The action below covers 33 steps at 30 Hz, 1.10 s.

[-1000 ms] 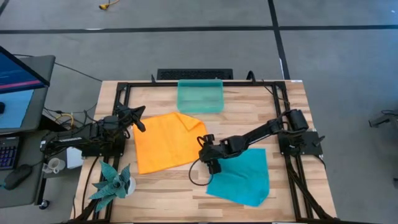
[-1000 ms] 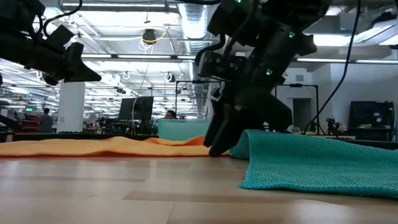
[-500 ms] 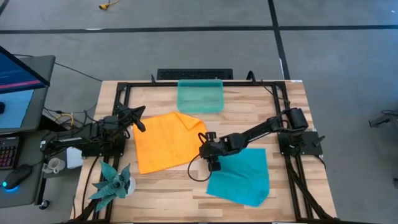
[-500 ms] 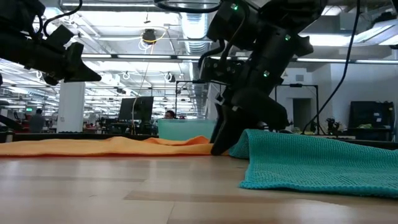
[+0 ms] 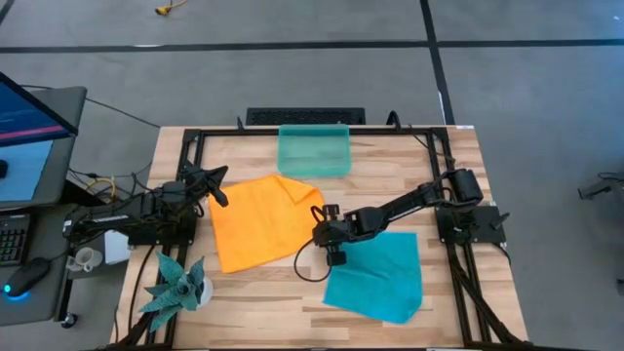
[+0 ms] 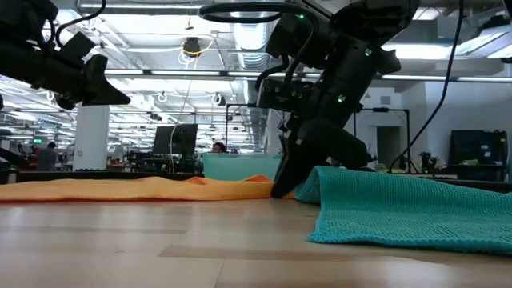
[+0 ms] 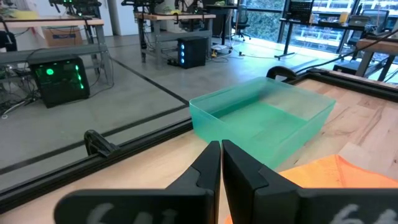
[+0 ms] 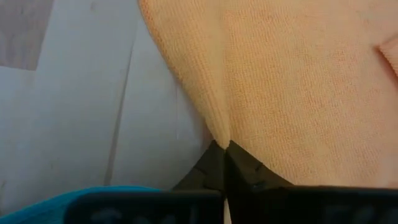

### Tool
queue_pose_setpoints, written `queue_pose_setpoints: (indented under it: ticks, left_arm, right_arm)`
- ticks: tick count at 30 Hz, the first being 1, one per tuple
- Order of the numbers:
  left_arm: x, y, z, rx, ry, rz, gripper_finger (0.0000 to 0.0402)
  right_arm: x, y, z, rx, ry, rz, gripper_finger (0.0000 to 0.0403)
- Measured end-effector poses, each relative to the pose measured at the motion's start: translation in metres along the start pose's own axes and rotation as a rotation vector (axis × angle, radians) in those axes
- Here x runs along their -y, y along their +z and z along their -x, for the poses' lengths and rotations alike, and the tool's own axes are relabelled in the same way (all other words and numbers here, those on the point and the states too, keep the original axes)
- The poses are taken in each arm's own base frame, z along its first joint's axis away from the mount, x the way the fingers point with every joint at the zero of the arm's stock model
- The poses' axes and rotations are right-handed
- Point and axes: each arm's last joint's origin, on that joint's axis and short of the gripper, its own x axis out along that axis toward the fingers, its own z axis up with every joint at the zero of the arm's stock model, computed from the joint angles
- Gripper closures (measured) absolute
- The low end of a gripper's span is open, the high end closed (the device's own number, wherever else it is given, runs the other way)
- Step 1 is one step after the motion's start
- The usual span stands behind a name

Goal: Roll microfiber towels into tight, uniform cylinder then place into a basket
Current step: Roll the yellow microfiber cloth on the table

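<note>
Pinching the edge of the orange towel [image 8: 292,81], our right gripper [image 8: 222,148] has its fingers squeezed together on the cloth. Beside them lies the teal towel [image 5: 375,278], flat. Farther off, the basket [image 5: 313,150] holds nothing. Our left gripper [image 7: 221,155] waits, fingers together. We think no rolling is done yet.

2 towels are counted, 1 orange towel [image 5: 261,219] and 1 teal towel [image 5: 380,278]; 1 basket [image 5: 313,150], 1 plant [image 5: 175,285] and 2 arms are seen.
</note>
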Motion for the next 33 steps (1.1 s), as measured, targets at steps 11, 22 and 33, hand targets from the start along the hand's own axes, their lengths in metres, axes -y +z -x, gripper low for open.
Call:
queue_pose_setpoints:
  ticks: [11, 22, 33]
  left_arm:
    - [0.000, 0.000, 0.000, 0.000, 0.000, 0.000, 0.0395]
    - [0.000, 0.000, 0.000, 0.000, 0.000, -0.001, 0.0395]
    - [0.003, 0.004, 0.000, 0.035, -0.087, -0.048, 0.0371]
  right_arm:
    - [-0.001, 0.014, 0.010, 0.023, 0.008, 0.024, 0.0392]
    - [-0.011, 0.017, 0.016, -0.010, 0.003, 0.059, 0.0397]
    - [-0.009, 0.017, 0.016, -0.022, -0.043, 0.085, 0.0397]
